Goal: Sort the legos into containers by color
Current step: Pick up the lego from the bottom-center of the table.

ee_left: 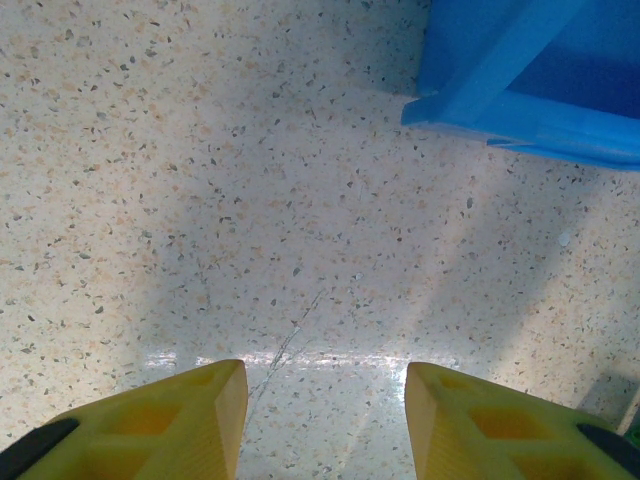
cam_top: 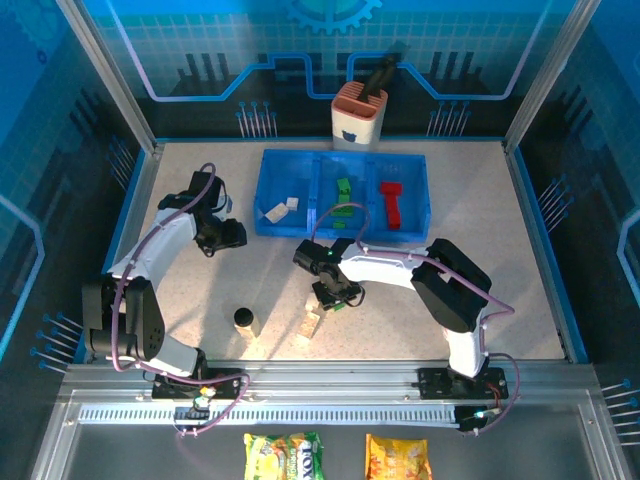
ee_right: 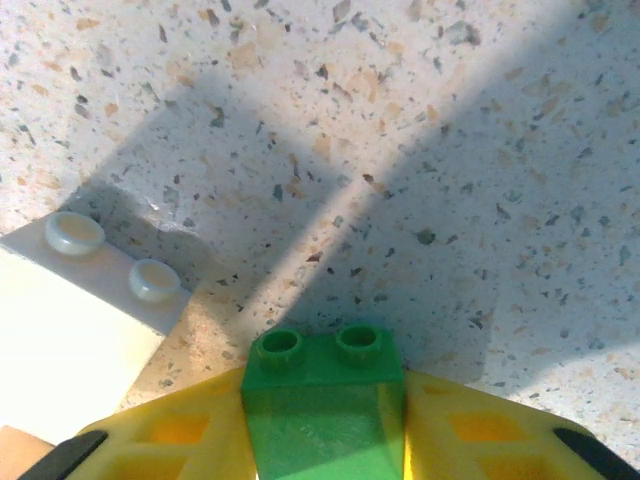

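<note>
In the right wrist view my right gripper (ee_right: 325,420) is shut on a green lego (ee_right: 322,352), its two studs pointing away, just above the speckled table. A cream lego (ee_right: 75,320) lies close by on the left. From above, the right gripper (cam_top: 336,293) hangs in front of the containers (cam_top: 272,165), a blue tray whose sections hold cream legos (cam_top: 281,208), green legos (cam_top: 344,190) and a red lego (cam_top: 391,203). The loose cream lego (cam_top: 312,322) rests on the table. My left gripper (cam_top: 226,235) stands open and empty left of the tray; its yellow fingers (ee_left: 180,425) frame bare table.
A small black cylinder (cam_top: 243,318) stands on the table left of the loose cream lego. An orange-and-white cup holder (cam_top: 360,115) sits behind the tray. The tray's corner (ee_left: 520,95) shows at the top right of the left wrist view. Snack packets (cam_top: 285,455) lie below the rail.
</note>
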Controlling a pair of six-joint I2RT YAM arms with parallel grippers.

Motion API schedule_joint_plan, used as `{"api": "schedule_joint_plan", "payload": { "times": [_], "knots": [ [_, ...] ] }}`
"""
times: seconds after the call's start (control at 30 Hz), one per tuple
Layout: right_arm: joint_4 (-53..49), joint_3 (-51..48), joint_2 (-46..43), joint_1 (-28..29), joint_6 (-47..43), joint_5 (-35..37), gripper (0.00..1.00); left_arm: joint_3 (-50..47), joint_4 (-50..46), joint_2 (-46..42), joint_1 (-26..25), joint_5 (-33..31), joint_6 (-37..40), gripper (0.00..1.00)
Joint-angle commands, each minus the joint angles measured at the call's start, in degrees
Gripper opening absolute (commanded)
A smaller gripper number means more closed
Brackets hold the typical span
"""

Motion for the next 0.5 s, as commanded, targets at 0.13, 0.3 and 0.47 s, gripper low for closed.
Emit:
{"api": "schedule_joint_plan", "payload": {
  "times": [0.13, 0.3, 0.47],
  "knots": [
    [-3.69, 1.53, -1.86, -0.90, -0.75, 2.63, 0.38, -0.36, 0.00, -0.40, 0.83, 1.69, 1.27, 0.46],
    [-5.38, 2.94, -2.83, -1.28, -1.58, 3.17, 0.37, -0.57, 0.49, -1.07, 0.85, 2.55, 1.49, 0.46],
    [-7.28, 5.95, -3.28, -2.66, -3.15, 3.52, 0.37, -0.81, 0.88, -1.54, 0.92, 2.92, 1.58, 0.46]
  ]
}}
